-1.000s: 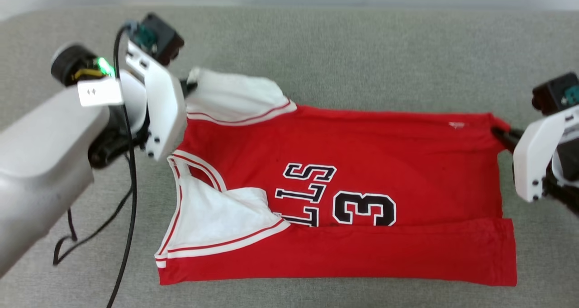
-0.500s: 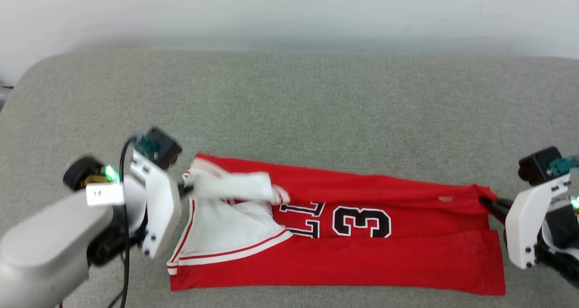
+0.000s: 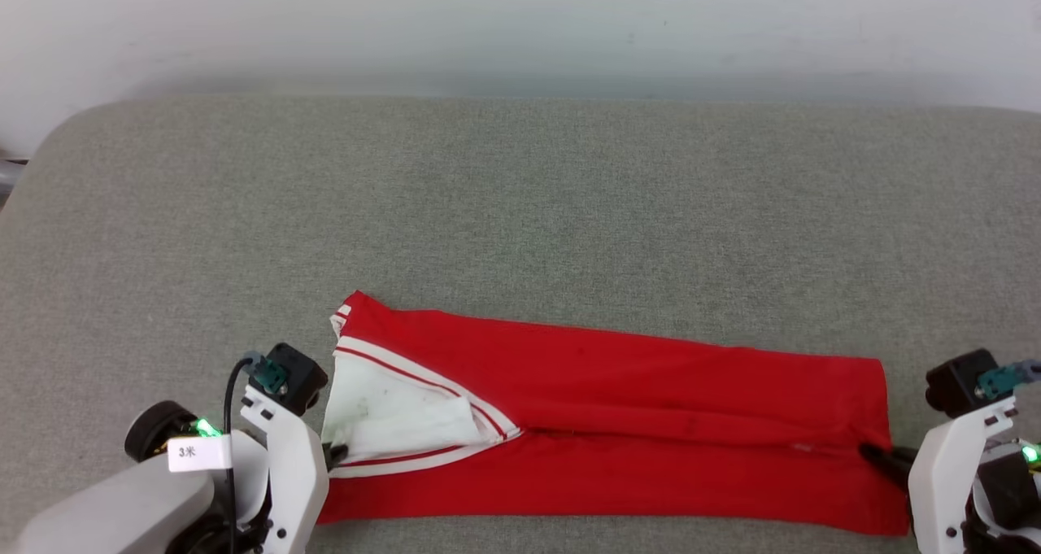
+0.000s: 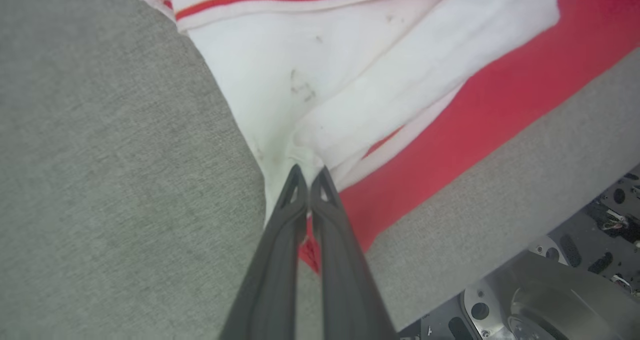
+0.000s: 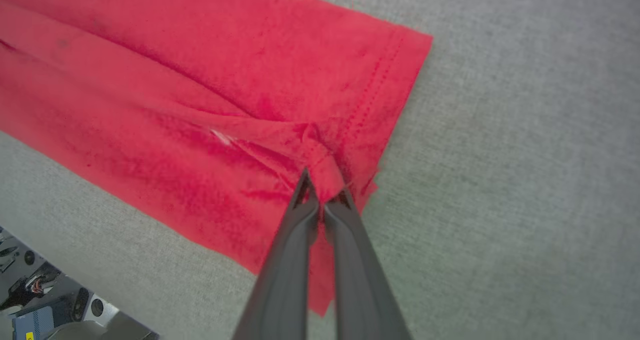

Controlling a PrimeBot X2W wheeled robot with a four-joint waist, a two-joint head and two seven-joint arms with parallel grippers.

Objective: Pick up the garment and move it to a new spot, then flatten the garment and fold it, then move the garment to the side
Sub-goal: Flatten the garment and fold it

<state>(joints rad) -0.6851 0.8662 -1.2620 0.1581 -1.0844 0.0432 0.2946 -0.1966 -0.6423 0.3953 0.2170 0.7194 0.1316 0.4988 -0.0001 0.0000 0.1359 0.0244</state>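
The small red jersey shirt with white trim [image 3: 618,424] lies folded along the near edge of the grey fabric cushion [image 3: 520,196]. The left gripper [image 4: 308,172] clamps its shoulder end, the right gripper [image 5: 322,185] its hem, likely to lay the fold evenly.

A grey, fabric-covered desk [image 3: 520,196] with a rounded far-left corner lies in soft, even light, a pale wall [image 3: 520,25] behind.

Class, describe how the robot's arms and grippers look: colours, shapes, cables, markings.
The left arm is pale grey, with a black cable, a green light and a white label. Each wrist carries a white bracket and black camera block. The left gripper and right gripper have long, dark grey, tapering jaws with triangular cut-outs.
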